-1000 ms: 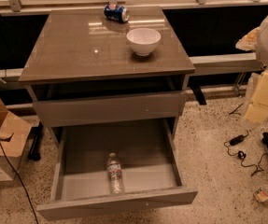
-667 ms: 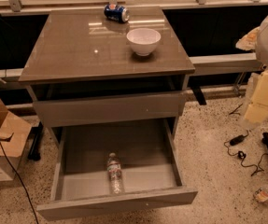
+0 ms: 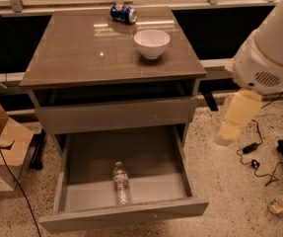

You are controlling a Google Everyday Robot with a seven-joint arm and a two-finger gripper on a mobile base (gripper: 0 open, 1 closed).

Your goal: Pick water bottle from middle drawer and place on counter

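Observation:
The water bottle (image 3: 122, 184) lies on its side on the bare grey floor of the open middle drawer (image 3: 126, 214), cap pointing to the back, near the drawer's front middle. The counter (image 3: 82, 48) is the glossy grey-brown top of the cabinet. My gripper (image 3: 233, 118) hangs as a pale yellow piece under the white arm at the right, beside the cabinet. It is level with the shut upper drawer, above and to the right of the bottle, and nothing shows in it.
A white bowl (image 3: 152, 43) and a blue soda can (image 3: 123, 13) sit on the counter. A cardboard box (image 3: 3, 147) stands on the floor at the left. Cables (image 3: 252, 151) and a small container (image 3: 279, 204) lie on the floor at the right.
My arm and gripper have moved left and come further into view, closer to the cabinet's right side. The bottle, drawer, bowl and can have not moved.

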